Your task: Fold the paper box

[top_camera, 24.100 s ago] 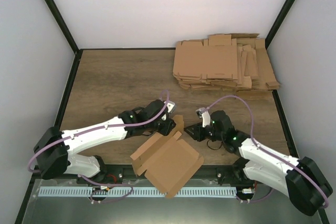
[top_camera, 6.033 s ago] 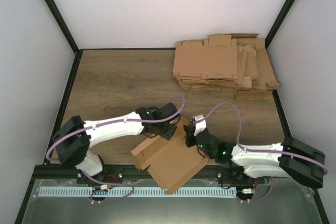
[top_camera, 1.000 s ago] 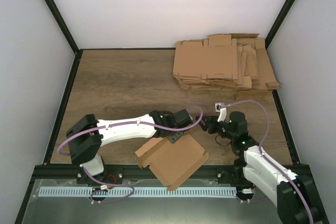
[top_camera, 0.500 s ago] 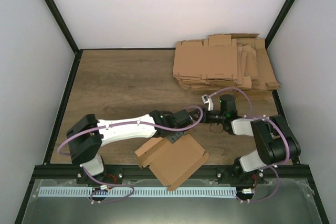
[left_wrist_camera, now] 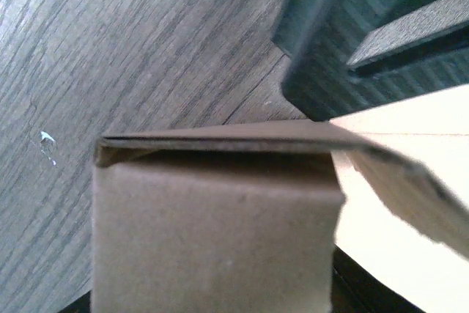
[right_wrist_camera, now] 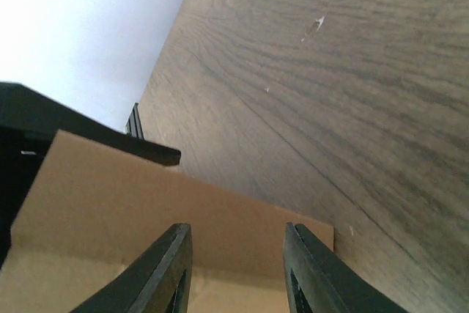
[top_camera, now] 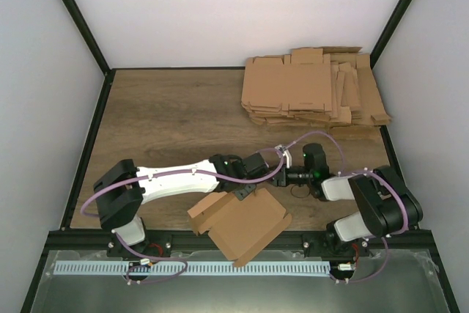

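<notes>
The paper box [top_camera: 242, 223], a partly folded brown cardboard piece, lies at the table's near edge and juts over it. My left gripper [top_camera: 250, 181] sits at its far edge. In the left wrist view a raised flap of the paper box [left_wrist_camera: 216, 232] fills the foreground and hides my own fingers. My right gripper [top_camera: 283, 174] points left at the same far corner. Its jaws [right_wrist_camera: 236, 229] stand apart over a cardboard flap [right_wrist_camera: 146, 196], with nothing gripped between them. The right gripper's dark fingers [left_wrist_camera: 316, 42] also show in the left wrist view.
A pile of flat brown cardboard blanks [top_camera: 315, 97] lies at the back right of the wooden table [top_camera: 168, 115]. Black frame posts and white walls close in the sides. The metal rail [top_camera: 95, 238] runs along the near edge.
My right arm has folded in, and its wrist swung round to point left at the box's far corner. Its jaws have widened. The left arm and the box have shifted.
</notes>
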Robot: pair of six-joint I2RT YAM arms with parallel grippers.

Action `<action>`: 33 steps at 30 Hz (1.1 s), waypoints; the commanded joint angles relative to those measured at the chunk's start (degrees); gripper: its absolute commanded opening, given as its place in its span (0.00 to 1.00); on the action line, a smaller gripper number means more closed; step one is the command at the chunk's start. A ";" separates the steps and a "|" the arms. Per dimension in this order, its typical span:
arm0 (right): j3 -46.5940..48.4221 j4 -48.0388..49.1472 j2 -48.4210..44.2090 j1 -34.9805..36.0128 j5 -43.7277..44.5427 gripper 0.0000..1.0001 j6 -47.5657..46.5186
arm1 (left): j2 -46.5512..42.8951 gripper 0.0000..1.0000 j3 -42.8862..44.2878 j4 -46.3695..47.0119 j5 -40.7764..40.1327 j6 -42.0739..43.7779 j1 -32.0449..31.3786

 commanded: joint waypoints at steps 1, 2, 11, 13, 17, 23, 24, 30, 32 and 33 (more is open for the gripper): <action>-3.09 4.81 -2.14 1.02 0.65 0.37 0.13 | 1.96 0.45 -0.14 -0.09 1.16 0.65 -0.34; -3.72 5.07 -2.73 1.47 1.31 0.37 -0.10 | 1.95 0.45 -0.12 -0.04 1.20 0.69 -0.34; -4.96 5.83 -4.83 2.88 2.92 0.40 -3.72 | 2.02 0.45 -0.09 0.31 1.82 0.87 -0.34; -4.48 5.42 -4.59 3.64 3.59 0.41 -4.93 | 1.98 0.45 -0.09 0.28 2.02 0.98 -0.36; -2.40 3.76 -3.90 7.24 6.18 0.43 -8.11 | 1.95 0.45 -0.36 0.48 3.09 1.18 -0.43; -0.64 0.65 -5.45 13.27 14.24 0.44 -12.22 | 1.89 0.45 -0.59 0.44 3.60 1.95 -0.42; -0.51 0.55 -5.53 13.77 15.69 0.43 -12.37 | 1.87 0.45 -0.63 0.37 3.77 2.25 -0.43; -0.90 4.52 -4.19 14.90 21.98 0.39 -12.91 | 2.04 0.45 -1.12 0.48 4.86 3.61 -0.47; -1.49 6.39 -4.52 16.13 24.74 0.40 -13.75 | 1.96 0.45 -1.65 0.73 6.21 4.08 -0.39; -1.71 7.18 -4.79 16.83 26.04 0.40 -14.18 | 1.89 0.45 -1.92 0.91 6.83 4.19 -0.35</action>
